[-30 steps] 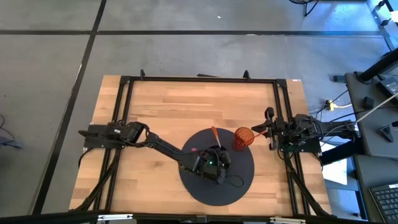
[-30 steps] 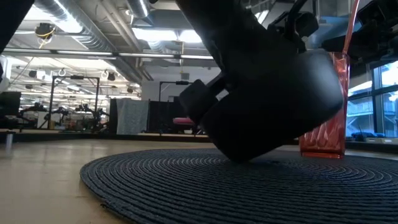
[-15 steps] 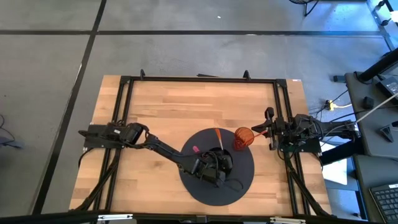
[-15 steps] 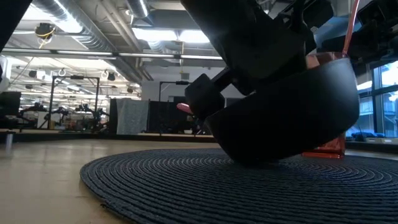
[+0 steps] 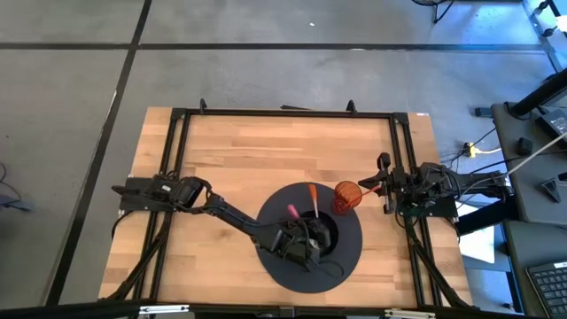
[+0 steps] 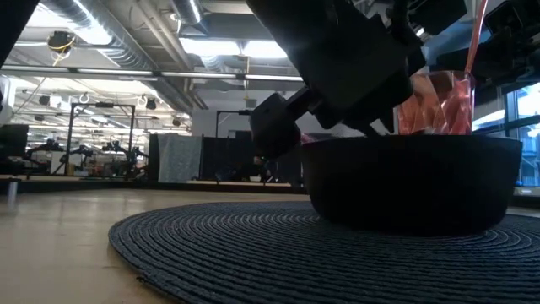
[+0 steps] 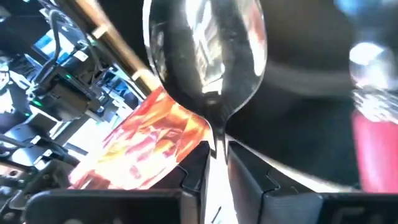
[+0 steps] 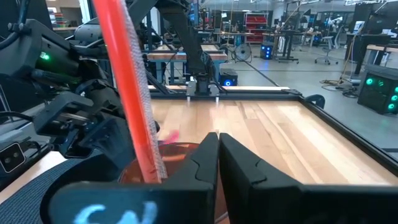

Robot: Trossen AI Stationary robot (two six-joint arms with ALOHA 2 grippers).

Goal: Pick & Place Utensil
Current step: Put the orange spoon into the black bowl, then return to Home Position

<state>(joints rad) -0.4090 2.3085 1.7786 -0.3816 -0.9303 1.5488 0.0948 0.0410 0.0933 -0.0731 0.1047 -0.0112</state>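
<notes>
My left gripper [image 5: 301, 241] is over a black bowl [image 6: 413, 181] that stands level on a dark round woven mat [image 6: 211, 245]. It is opening around a metal spoon [image 7: 205, 56]. A pink-handled utensil [image 7: 373, 143] lies beside the spoon; its handle [image 5: 291, 211] and an orange handle [image 5: 312, 199] show at the bowl's far side. A red ribbed cup [image 5: 345, 197] stands on the mat's far right part, with a red utensil [image 8: 127, 87] leaning in it. My right gripper [image 8: 217, 149] waits shut and empty at the table's right edge, just beyond the cup. My left gripper has the spoon's thin neck [image 7: 216, 140] between its two fingers, just behind the spoon's bowl. The spoon's bowl sticks out ahead of the fingertips, over the black bowl. The spoon's handle is the orange one. Whether the spoon touches the black bowl, I cannot tell.
Black frame rails [image 5: 177, 159] run along the table's left, right and far sides. Bare wood [image 5: 266, 151] lies between the mat and the far rail. The cup [image 6: 434, 105] stands close behind the bowl.
The black bowl, tipped up on its edge a second ago, has come down and now stands level on the mat. My left gripper has moved a little toward the table's near edge with it. The pink and orange handles have shifted toward the right.
</notes>
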